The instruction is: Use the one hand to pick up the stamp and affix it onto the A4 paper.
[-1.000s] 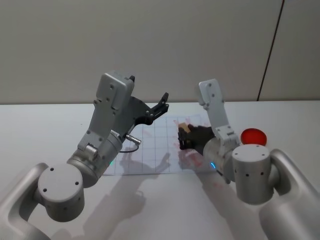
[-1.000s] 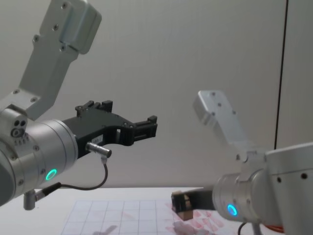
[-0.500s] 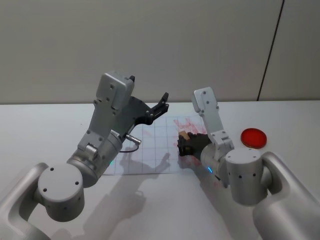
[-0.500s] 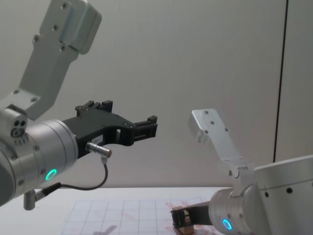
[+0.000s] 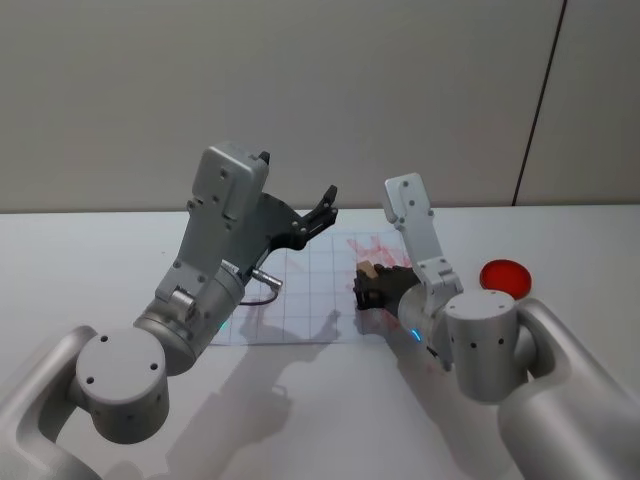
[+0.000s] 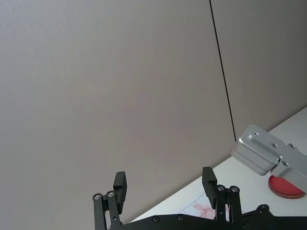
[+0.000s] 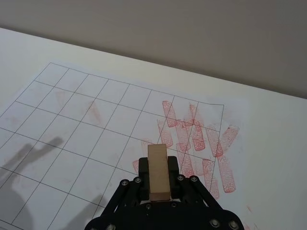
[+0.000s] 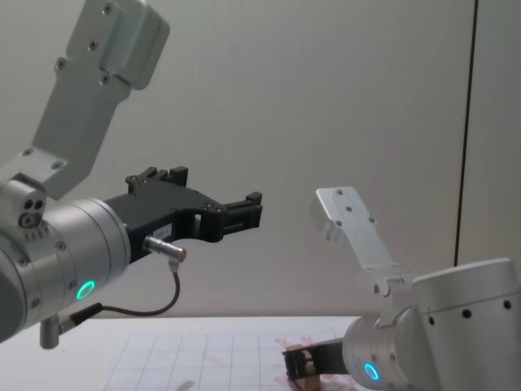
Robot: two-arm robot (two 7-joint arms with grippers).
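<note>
The right gripper (image 7: 158, 184) is clenched on the stamp (image 7: 158, 170), its jaws pinching the long sides of the little wooden block. It holds the block low at the right part of the A4 paper (image 7: 86, 124), right at the near edge of the crowded red prints (image 7: 196, 139). I cannot tell whether the face is touching the sheet. The left gripper (image 6: 164, 179) hangs idle above the left of the paper with its jaws spread and nothing between them. The ink pad (image 5: 505, 275) sits off to the right on the table (image 5: 100, 250). The main risk is a print landing on top of the existing ones and smearing into them. If the block sits on the paper tilted, only one edge would mark, and a hard press could let it slip between the jaws or drag the loose sheet.
</note>
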